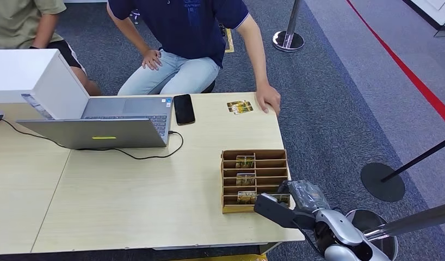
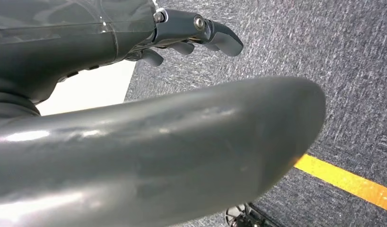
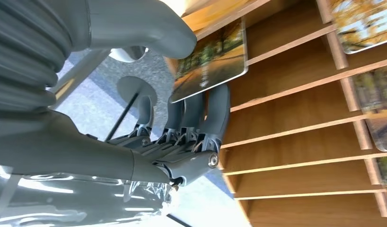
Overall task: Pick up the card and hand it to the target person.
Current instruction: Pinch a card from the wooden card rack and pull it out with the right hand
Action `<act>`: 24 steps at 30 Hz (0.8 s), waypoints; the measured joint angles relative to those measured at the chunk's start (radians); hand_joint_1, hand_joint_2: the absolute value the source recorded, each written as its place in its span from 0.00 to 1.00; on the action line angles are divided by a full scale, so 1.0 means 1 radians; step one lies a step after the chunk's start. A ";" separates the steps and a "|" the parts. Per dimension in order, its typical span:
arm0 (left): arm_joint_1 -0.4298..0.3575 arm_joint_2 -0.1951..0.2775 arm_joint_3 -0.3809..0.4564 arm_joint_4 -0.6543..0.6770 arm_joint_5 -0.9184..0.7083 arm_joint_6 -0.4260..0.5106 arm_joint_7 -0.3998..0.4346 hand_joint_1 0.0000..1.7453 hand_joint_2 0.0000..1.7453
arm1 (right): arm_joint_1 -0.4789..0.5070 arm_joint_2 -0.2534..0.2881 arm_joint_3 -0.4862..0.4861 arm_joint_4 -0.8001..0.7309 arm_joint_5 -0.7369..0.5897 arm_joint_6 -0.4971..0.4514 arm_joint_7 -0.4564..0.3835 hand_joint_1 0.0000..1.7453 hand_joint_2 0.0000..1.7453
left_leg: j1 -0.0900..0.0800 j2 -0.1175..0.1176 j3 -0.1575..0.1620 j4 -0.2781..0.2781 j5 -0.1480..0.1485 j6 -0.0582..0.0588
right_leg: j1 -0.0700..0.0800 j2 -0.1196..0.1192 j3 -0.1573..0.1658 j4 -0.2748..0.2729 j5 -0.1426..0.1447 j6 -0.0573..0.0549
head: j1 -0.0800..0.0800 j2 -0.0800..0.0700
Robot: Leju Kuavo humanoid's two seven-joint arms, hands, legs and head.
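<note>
The right hand (image 1: 274, 208) is at the near right corner of the wooden card rack (image 1: 254, 180), and the right wrist view shows the card (image 3: 211, 59) pinched between the thick thumb (image 3: 139, 26) above and the darker fingers (image 3: 215, 111) beneath it. The card seems to be still at its slot rather than clear of the rack, with one edge near a wooden divider. The step in hand looks like the lift-out. To do it well, the card should be drawn along the line of its slot so it does not catch the divider or tip the light rack, with the pinch kept firm on the glossy face, which may slide. Then it should be carried across to the person (image 1: 187, 32) seated at the far side, whose hand (image 1: 268, 99) rests on the tabletop's far edge.

The left hand (image 2: 201, 33) hangs over the carpet, fingers loosely curled with nothing in them.

The pale wooden tabletop (image 1: 128, 201) also carries an open laptop (image 1: 109, 125) with its cable, a black phone (image 1: 184, 109) beside it, a white box (image 1: 30, 76) at the far left, and a few loose cards (image 1: 240, 106) near the person's hand. Other cards (image 1: 245, 161) sit in the rack's farther slots. Around it lie grey carpet, a red floor line (image 1: 405, 68) and stanchion posts (image 1: 288, 38). A second person (image 1: 30, 22) sits at the far left.
</note>
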 joint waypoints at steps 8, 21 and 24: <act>0.000 -0.010 0.000 0.000 0.000 -0.001 0.004 0.00 0.00 | 0.017 0.006 -0.027 -0.022 0.012 0.033 0.000 0.70 1.00 | 0.000 0.000 0.000 0.000 0.000 0.000 | 0.000 0.000 0.000 0.000 0.000 0.000 | 0.000 0.000; 0.000 -0.020 0.000 0.000 0.003 0.000 0.009 0.00 0.00 | 0.037 0.013 -0.054 -0.042 0.013 0.049 0.000 0.71 1.00 | 0.000 0.000 0.000 0.000 0.000 0.000 | 0.000 0.000 0.000 0.000 0.000 0.000 | 0.000 0.000; 0.000 -0.022 0.000 0.000 0.002 0.000 0.010 0.00 0.00 | 0.039 0.014 -0.057 -0.043 0.010 0.050 0.000 0.71 1.00 | 0.000 0.000 0.000 0.000 0.000 0.000 | 0.000 0.000 0.000 0.000 0.000 0.000 | 0.000 0.000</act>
